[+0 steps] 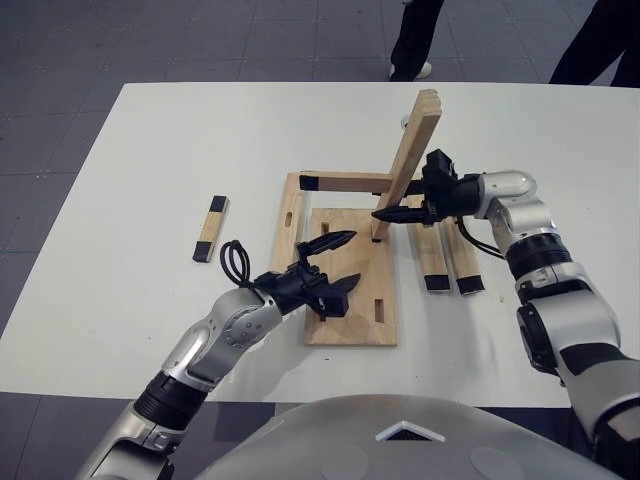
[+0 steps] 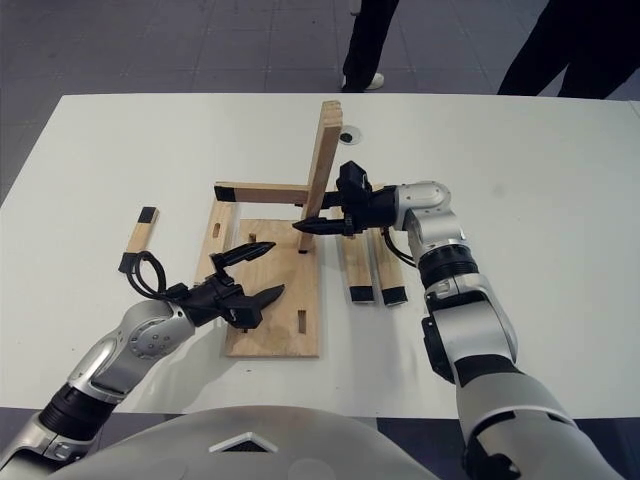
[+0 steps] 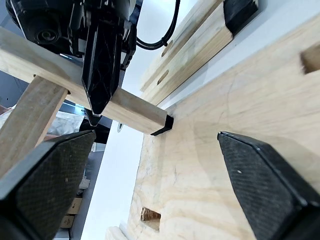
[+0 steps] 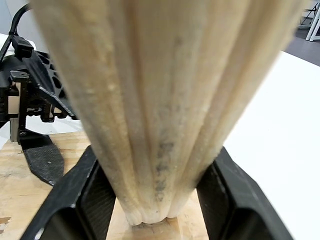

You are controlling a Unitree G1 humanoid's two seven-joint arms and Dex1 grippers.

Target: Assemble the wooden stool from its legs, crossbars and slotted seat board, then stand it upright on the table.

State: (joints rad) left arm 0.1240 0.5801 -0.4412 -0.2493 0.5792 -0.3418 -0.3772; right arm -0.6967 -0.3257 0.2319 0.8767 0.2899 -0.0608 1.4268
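Nearly upright, the leg (image 1: 408, 160) is pinched low on its shaft by the right gripper (image 1: 385, 214). Its long axis runs from a foot on the far end of the board (image 1: 352, 320) up to a top that leans away, far and right. The coming move turns on foot against slot. The foot sits at the board's far edge, below where the crossbar (image 1: 350, 182) meets the leg, and the right arm is the one already on it.

The left gripper (image 1: 340, 262) is spread wide over the board's near-left part, on the near side of the foot. The board lies flat on the table (image 1: 120, 200).

In the right wrist view the leg and the pads (image 4: 75, 200) clamped either side of it hide the foot. So I cannot tell whether it is seated in a slot or only resting on the wood. The left fingers do not touch the board.
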